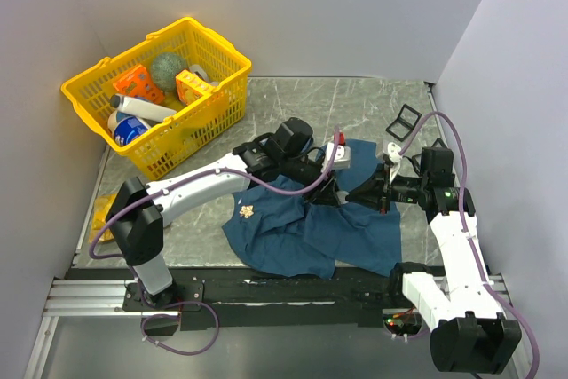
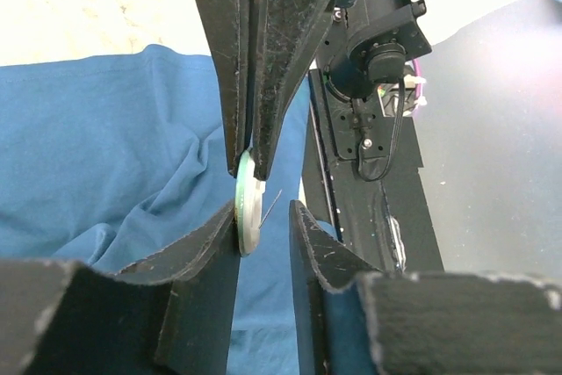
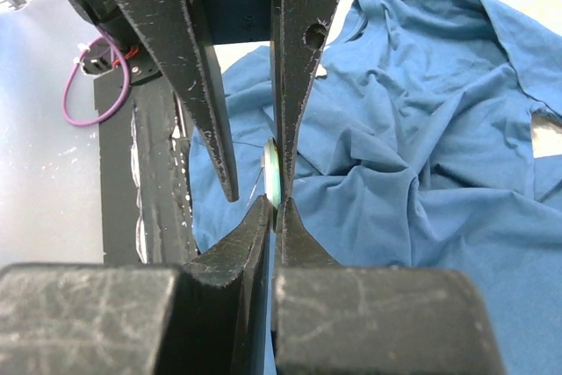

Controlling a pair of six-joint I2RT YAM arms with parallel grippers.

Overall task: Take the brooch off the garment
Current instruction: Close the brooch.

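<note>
A pale round brooch (image 3: 273, 171) is pinched in the closed right gripper (image 3: 275, 210) above the blue shirt (image 1: 302, 232) on the desk (image 1: 355, 104), while the left gripper (image 2: 263, 208) is held open around it.

My left gripper (image 2: 263, 217) and right gripper (image 3: 276, 208) are jammed tip to tip, zero room between them. The grey stone tabletop (image 1: 355, 99) behind is open, and a yellow plastic basket (image 1: 200, 122) blocks the far-left corner.

Has shirt (image 1: 302, 232) on table (image 1: 355, 99) at near middle, basket (image 1: 191, 113) well apart at far left, two frames (image 1: 404, 122) at far right. Sets left gripper (image 2: 263, 215) and right gripper (image 3: 275, 208) tip to tip over shirt's far right part, disc (image 3: 272, 173) between right gripper's fingers and within left's gap. Shows ornament (image 1: 248, 211) on shirt's left part, just before left arm (image 1: 200, 185).
</note>
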